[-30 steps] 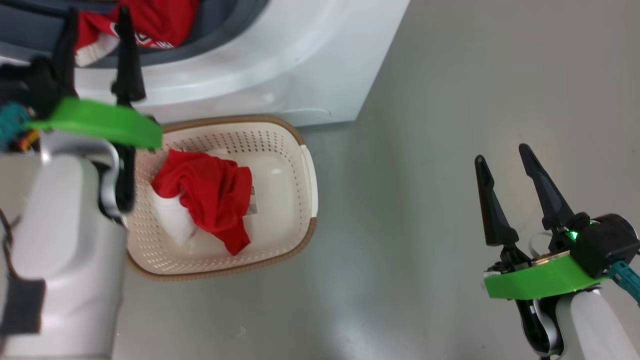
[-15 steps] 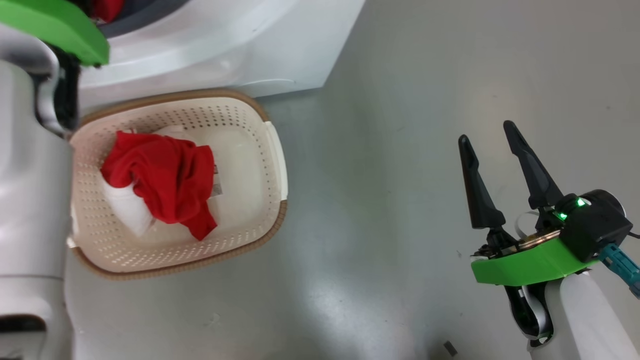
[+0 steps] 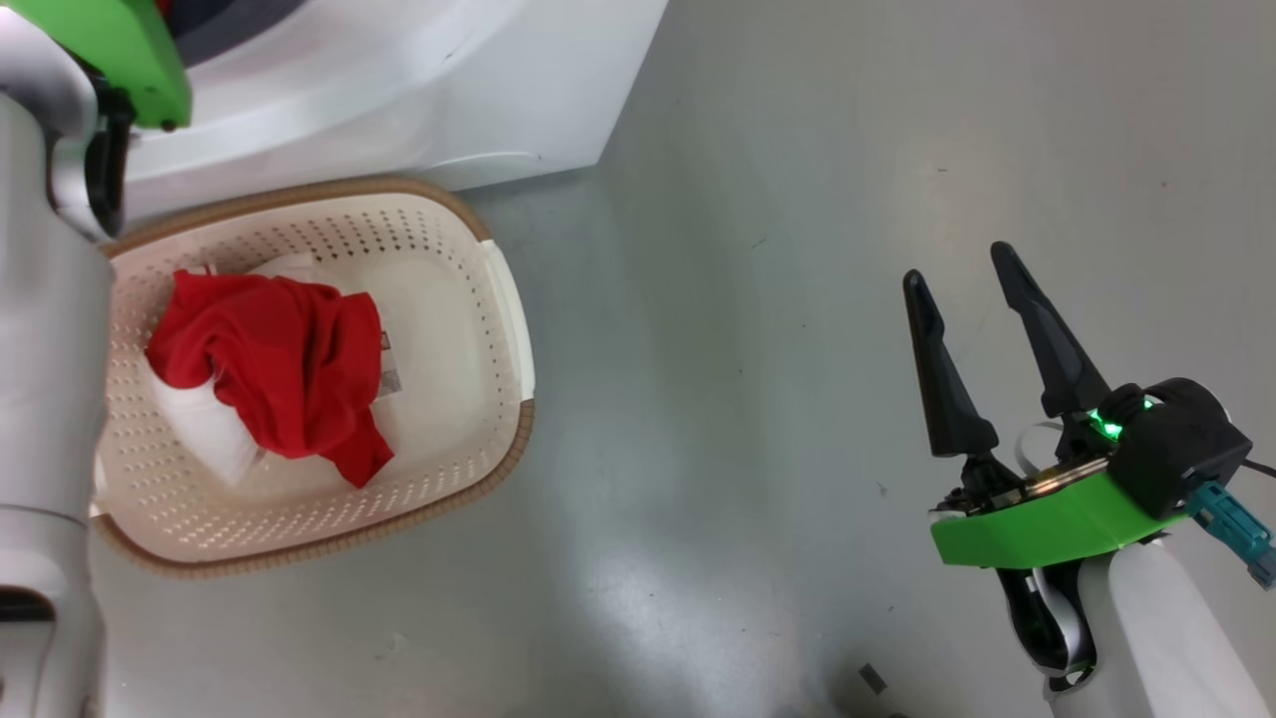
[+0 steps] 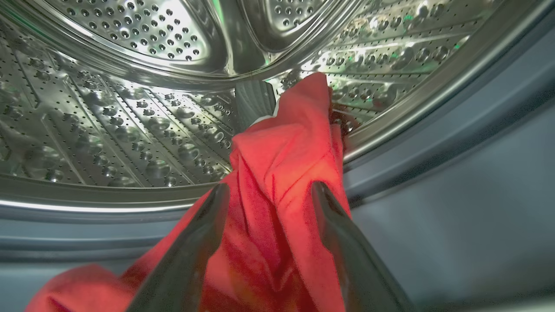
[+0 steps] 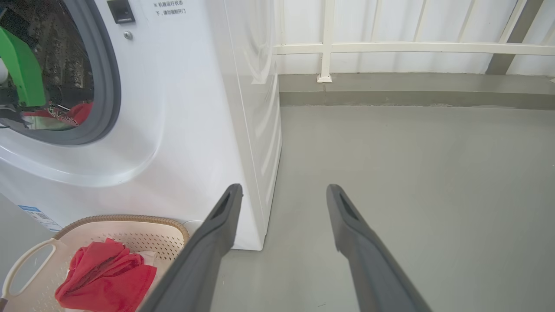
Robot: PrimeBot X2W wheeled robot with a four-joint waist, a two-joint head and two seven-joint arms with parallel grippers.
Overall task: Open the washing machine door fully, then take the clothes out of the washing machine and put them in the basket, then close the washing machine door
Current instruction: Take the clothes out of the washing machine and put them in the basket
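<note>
Grey floor (image 3: 748,399), perhaps concrete; perforated basket (image 3: 349,234)

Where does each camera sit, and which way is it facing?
Head view: on the head, facing down at the basket and floor; left forearm and open right gripper show.
Left wrist view: on that wrist, facing into the drum; open left gripper straddles a red garment.
Right wrist view: on that wrist, facing level along the washing machine toward a railing; its open fingers show.
Shared: head and right wrist views both show the basket.
</note>
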